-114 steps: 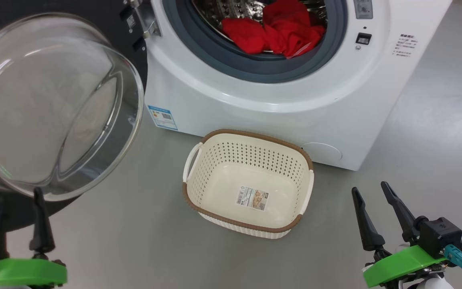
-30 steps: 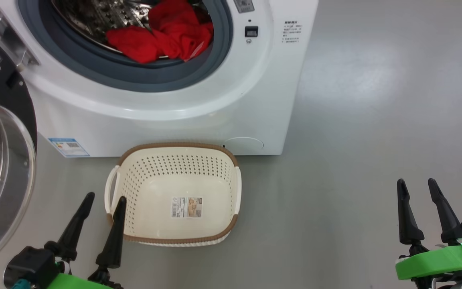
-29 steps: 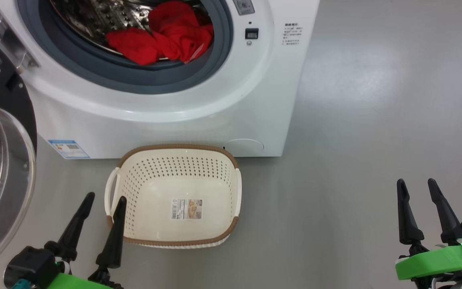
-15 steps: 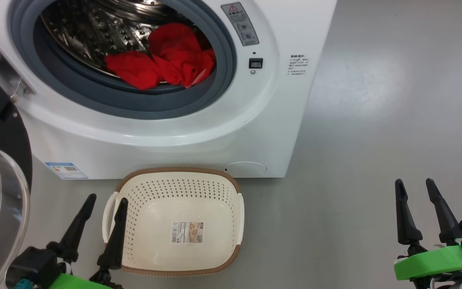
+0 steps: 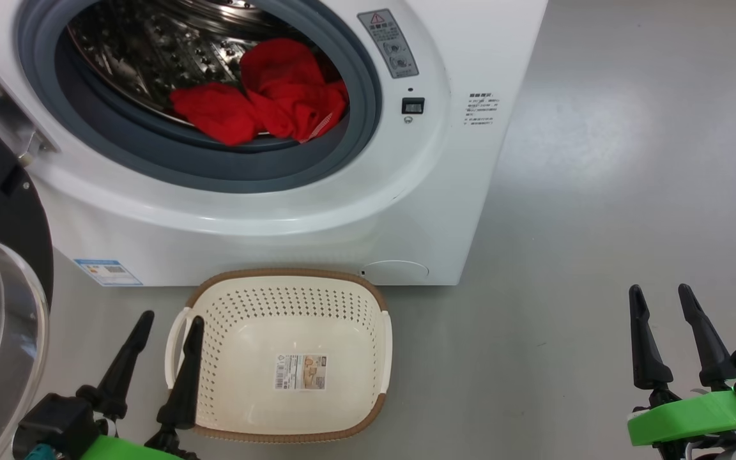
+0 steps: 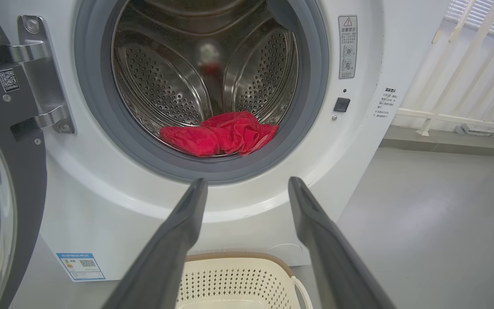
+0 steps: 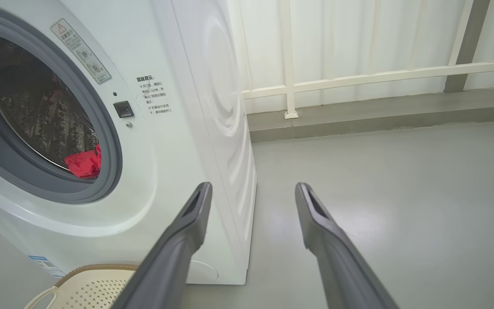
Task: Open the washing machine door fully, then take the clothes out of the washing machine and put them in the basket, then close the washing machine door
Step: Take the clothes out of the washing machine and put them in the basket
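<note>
Released and empty, left gripper low at the near left side of the basket. Likewise spread and empty, right gripper over bare floor, well apart from the basket. In the basket, just a paper label. Just behind it, the washing machine, with the clothes bunched at the drum's front lip. At far left, the washing machine door, swung open.

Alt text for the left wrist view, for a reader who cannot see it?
Red clothes lie low in the drum of the washing machine, ahead of the open, empty left gripper. The door stands open at left; the basket sits below.
</note>
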Tool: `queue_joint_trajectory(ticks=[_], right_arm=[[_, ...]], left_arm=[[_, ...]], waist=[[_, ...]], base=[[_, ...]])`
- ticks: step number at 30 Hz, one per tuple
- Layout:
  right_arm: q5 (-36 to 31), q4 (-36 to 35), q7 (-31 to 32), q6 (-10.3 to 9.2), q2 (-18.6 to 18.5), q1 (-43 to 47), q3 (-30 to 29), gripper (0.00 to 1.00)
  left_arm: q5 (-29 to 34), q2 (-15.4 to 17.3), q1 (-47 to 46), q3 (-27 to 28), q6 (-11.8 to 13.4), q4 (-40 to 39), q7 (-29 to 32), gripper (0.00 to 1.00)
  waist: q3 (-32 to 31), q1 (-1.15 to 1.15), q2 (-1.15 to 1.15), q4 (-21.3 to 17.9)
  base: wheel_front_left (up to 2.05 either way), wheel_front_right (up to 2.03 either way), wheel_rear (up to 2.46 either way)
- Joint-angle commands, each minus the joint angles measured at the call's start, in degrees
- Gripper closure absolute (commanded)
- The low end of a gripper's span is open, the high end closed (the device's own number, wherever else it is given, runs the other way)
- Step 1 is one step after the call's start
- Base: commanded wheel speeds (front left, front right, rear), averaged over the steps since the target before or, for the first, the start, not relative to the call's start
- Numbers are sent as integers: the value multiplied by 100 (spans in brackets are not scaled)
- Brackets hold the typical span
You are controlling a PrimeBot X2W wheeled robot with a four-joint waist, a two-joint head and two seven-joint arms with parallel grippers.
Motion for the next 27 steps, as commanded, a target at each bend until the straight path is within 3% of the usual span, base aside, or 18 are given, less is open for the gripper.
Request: queue_joint_trajectory(ticks=[1, 14, 27], right_arm=[[16, -151, -38, 37, -76, -86, 167, 0], [71, -171, -38, 37, -76, -261, 248, 0], [273, -220, -38, 37, -76, -695, 348, 0]], left_arm=[[37, 119, -147, 231, 9, -101, -22, 0], [1, 137, -538, 161, 9, 280, -22, 0], [-239, 280, -2817, -495, 9, 1499, -22, 0]], waist=[[1, 0, 0, 2], [325, 0, 0, -140], [1248, 0, 0, -562]], base=[[0, 0, 0], [0, 0, 0], [0, 0, 0]])
